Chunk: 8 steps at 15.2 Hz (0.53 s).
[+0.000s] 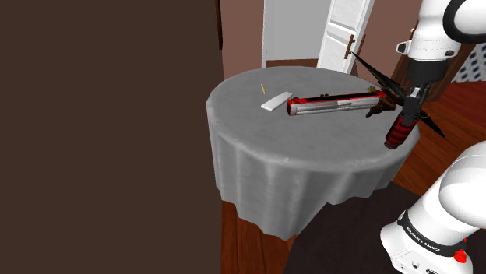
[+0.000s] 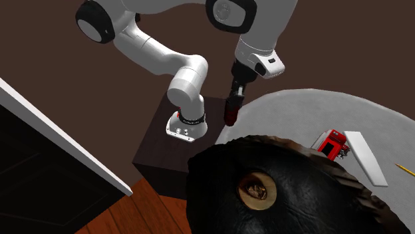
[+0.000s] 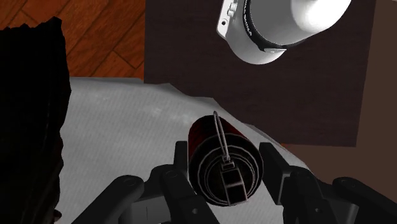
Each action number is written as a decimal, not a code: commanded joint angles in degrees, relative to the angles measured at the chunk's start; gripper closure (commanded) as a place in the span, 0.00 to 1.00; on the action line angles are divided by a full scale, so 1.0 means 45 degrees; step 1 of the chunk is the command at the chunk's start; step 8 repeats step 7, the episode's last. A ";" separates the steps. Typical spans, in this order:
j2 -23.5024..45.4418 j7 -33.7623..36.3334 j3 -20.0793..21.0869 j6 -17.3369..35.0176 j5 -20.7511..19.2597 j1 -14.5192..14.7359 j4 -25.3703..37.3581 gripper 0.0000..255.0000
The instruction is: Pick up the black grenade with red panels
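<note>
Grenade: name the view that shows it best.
The wrist view: the grenade sits close up, clasped between the fingers, its lever and red side plain. The shoulder view shows it small, tilted at the edge of the table; the second exterior view, small and dark at that edge.

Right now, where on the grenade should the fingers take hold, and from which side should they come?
On the round body of the grenade, just below its cap, coming from the cap end along its length. The fingers then press its two opposite curved sides, clear of the lever on top.
</note>
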 commanded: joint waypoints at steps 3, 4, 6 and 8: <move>0.0152 -0.0060 0.0125 -0.0570 0.0112 0.0042 0.0722 1.00; 0.0207 -0.0076 0.0152 -0.0709 0.0137 0.0052 0.0918 1.00; 0.0272 -0.0096 0.0184 -0.0869 0.0166 0.0064 0.1143 1.00; 0.0272 -0.0096 0.0184 -0.0869 0.0165 0.0064 0.1144 1.00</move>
